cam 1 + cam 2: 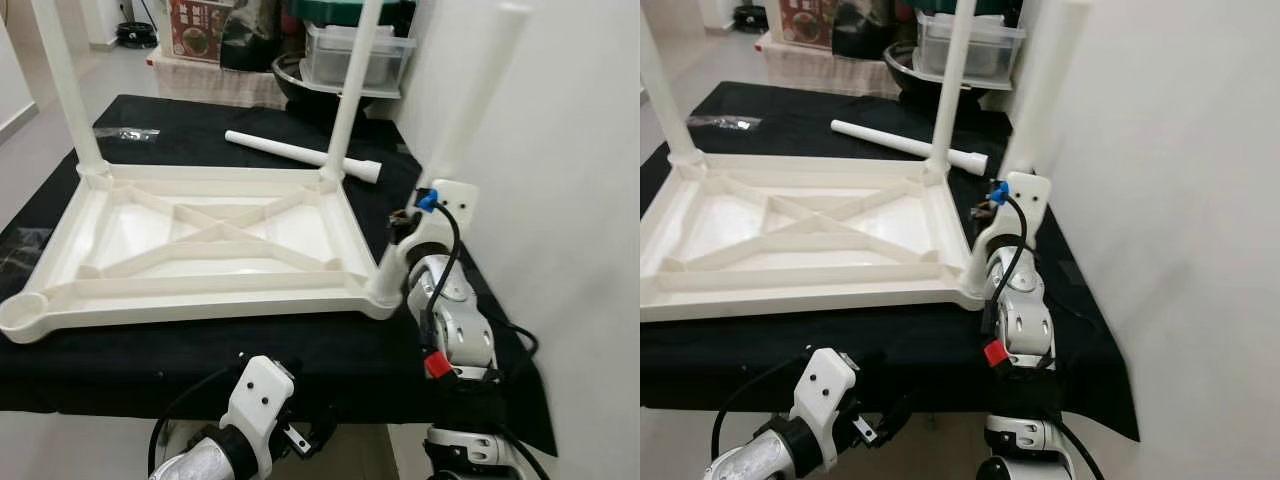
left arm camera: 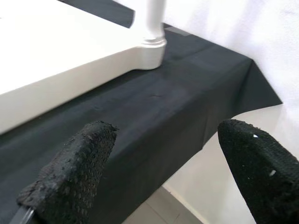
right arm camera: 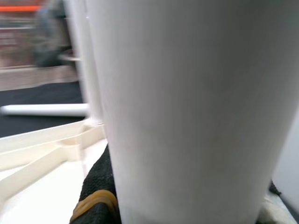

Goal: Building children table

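White plastic children's table top (image 1: 200,245) lies upside down on a black cloth-covered table (image 1: 300,350), three legs standing in its corners.

The right gripper (image 1: 405,232) is clenched around the near-right white tapered leg (image 1: 470,110), low on the leg just above its corner socket; the right wrist view has that leg (image 3: 187,107) pressed close with a black finger (image 3: 98,182) beside it. Two more upright legs stand at the far-left (image 1: 65,85) and far-right (image 1: 350,90) corners, and the near-left socket (image 1: 22,312) is empty. A fourth loose white leg (image 1: 300,155) lies flat on the cloth beyond the top. The left gripper (image 2: 163,172) hangs released just off the table's near edge, fingers (image 2: 70,172) spread apart.
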### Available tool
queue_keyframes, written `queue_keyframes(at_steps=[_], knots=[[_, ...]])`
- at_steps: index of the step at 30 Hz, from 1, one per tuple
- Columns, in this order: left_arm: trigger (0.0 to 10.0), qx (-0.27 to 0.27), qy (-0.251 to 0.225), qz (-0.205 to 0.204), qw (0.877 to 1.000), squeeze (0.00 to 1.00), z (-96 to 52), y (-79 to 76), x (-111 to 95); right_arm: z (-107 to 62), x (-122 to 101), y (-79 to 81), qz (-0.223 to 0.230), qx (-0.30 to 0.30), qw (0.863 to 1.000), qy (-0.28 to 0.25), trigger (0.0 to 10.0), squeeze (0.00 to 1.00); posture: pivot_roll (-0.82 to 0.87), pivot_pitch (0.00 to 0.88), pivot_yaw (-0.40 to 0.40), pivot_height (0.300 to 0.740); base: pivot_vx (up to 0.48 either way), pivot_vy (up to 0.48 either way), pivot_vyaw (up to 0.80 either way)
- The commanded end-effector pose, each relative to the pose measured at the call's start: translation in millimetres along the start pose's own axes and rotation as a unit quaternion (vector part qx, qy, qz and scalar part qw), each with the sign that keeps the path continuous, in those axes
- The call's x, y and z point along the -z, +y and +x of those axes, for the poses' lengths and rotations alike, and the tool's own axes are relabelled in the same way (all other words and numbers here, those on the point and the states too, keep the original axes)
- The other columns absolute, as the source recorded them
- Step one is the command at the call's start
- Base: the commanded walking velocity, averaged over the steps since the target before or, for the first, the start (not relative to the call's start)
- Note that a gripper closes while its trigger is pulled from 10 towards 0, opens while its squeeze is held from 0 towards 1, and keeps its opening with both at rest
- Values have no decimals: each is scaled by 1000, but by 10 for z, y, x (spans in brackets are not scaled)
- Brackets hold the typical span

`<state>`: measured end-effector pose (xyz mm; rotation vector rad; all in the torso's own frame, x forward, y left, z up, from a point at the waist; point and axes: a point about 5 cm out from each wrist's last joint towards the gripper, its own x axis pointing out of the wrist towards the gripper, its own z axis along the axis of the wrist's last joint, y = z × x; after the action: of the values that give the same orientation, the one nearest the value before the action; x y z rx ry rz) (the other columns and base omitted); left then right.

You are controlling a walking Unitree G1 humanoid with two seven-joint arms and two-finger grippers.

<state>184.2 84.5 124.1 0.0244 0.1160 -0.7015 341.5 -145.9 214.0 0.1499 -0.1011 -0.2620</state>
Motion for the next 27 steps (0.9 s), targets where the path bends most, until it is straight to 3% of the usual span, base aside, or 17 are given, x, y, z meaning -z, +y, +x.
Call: queue_keyframes(at_steps=[1, 2, 3, 4, 9, 10, 11, 14, 16, 18, 19, 20, 22, 23, 25, 26, 27], knots=[[10000, 1, 7, -3, 1000, 0, -3, 0, 28, -146, 229, 133, 38, 23, 998, 52, 10000, 0, 146, 72, -126, 740, 0, 0, 0], [10000, 1, 7, -3, 1000, 0, -3, 0, 28, -146, 229, 133, 38, 23, 998, 52, 10000, 0, 146, 72, -126, 740, 0, 0, 0], [10000, 2, 6, -3, 1000, 0, -4, 0, 27, -153, 216, 188, 42, 6, 998, 47, 10000, 949, 146, 72, -126, 740, 0, 0, 0], [10000, 2, 7, -3, 1000, 0, -5, 1, 27, -162, 196, 226, 42, -4, 998, 41, 10000, 1000, 142, 71, -126, 740, 0, 0, 0], [10000, 3, 7, -4, 1000, 0, -6, -1, 30, -153, 126, 250, 48, -22, 999, 14, 10000, 1000, 138, 71, -127, 740, 0, 0, 0], [10000, 3, 6, -5, 1000, 0, -5, -2, 29, -103, 85, 233, 62, -62, 996, 1, 10000, 0, 134, 74, -129, 740, 0, 0, 0], [10000, 3, 6, -5, 1000, 0, -5, -2, 29, -103, 85, 233, 62, -62, 996, 1, 10000, 0, 134, 74, -129, 740, 0, 0, 0], [10000, 3, 5, -6, 1000, 0, 0, -5, 26, -22, 11, 215, 92, -166, 982, -13, 10000, 0, 133, 75, -129, 740, 0, 0, 0], [10000, 4, 5, -7, 1000, 0, 2, -8, 27, 20, -7, 195, 113, -311, 944, -1, 10000, 0, 131, 76, -129, 740, 0, 0, 0], [10000, 4, 5, -7, 1000, 0, 2, -8, 27, 20, -7, 195, 113, -311, 944, -1, 10000, 0, 131, 76, -129, 740, 0, 0, 0], [10000, 4, 5, -7, 1000, 0, 6, -9, 25, 2, -12, 151, 124, -404, 906, 20, 10000, 0, 133, 76, -133, 740, 0, 0, 0], [10000, 4, 5, -7, 1000, 0, 6, -9, 25, 2, -12, 151, 124, -404, 906, 20, 10000, 0, 133, 76, -133, 740, 0, 0, 0], [10000, 4, 4, -7, 1000, 0, 9, -13, 19, -119, -35, 66, 116, -572, 810, 62, 10000, 0, 141, 77, -136, 740, 0, 0, 0], [10000, 4, 4, -7, 1000, 0, 9, -13, 19, -119, -35, 66, 116, -572, 810, 62, 10000, 0, 141, 77, -136, 740, 0, 0, 0], [10000, 3, 3, -7, 1000, 0, 7, -15, 16, -250, -45, 35, 96, -669, 732, 84, 10000, 0, 142, 79, -139, 740, 0, 0, 0], [10000, 2, 3, -7, 1000, 0, 5, -18, 14, -279, -42, 72, 83, -697, 706, 91, 10000, 0, 148, 81, -139, 740, 0, 0, 0], [10000, 1, 3, -6, 1000, 0, 2, -20, 12, -291, -41, 100, 76, -711, 692, 94, 10000, 0, 151, 82, -140, 740, 0, 0, 0]])
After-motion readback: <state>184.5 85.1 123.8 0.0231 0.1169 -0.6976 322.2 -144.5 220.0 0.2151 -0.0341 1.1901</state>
